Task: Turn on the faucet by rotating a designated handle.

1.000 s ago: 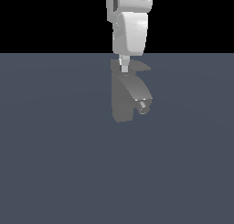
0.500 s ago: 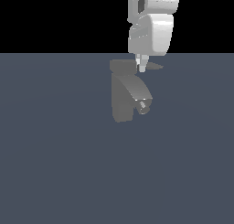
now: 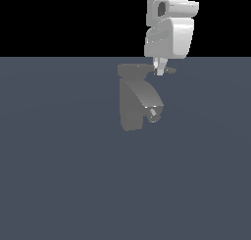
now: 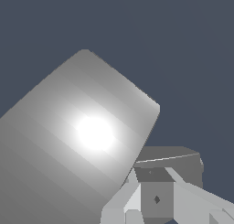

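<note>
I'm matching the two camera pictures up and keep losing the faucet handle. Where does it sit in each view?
Exterior view: the handle is the thin flat lever at the faucet's top, reaching toward the exterior view's right, under the pincer.
Wrist view: the handle is the big bright plate next to the pincer's fingertips, beside the grey faucet body.
Shared landmark: the pincer's pale fingertips at the handle.

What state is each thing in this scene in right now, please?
faucet: upright on the floor, spout curving down, no water visible.
handle: flat, sticking out sideways from the top cap toward the exterior view's right.
hand: lowered at the handle's outer end; open or shut unclear.
</note>
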Robot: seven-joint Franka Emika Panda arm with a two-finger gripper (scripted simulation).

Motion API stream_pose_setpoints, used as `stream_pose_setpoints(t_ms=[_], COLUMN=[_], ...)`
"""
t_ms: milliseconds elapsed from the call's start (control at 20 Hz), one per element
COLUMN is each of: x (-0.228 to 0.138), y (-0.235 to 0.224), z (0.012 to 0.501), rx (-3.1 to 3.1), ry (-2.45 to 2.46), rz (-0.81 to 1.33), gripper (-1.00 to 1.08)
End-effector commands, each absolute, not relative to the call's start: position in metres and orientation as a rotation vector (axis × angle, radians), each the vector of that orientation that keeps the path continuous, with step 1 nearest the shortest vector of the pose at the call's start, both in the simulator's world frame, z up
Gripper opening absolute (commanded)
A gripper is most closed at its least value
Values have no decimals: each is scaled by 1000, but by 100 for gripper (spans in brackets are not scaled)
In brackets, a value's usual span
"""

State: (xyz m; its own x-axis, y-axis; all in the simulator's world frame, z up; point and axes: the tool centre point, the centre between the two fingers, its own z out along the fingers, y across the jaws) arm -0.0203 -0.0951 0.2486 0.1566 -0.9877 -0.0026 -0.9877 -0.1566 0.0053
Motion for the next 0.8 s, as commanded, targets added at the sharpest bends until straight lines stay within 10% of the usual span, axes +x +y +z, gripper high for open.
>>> stream_pose_setpoints(t_ms=[0,750], x=[-11,26], y=[-103,-144], z=[248,248], rx=[2387,2372], ry=[-2044,-2060], rz=[-1,0], gripper=[-100,-100])
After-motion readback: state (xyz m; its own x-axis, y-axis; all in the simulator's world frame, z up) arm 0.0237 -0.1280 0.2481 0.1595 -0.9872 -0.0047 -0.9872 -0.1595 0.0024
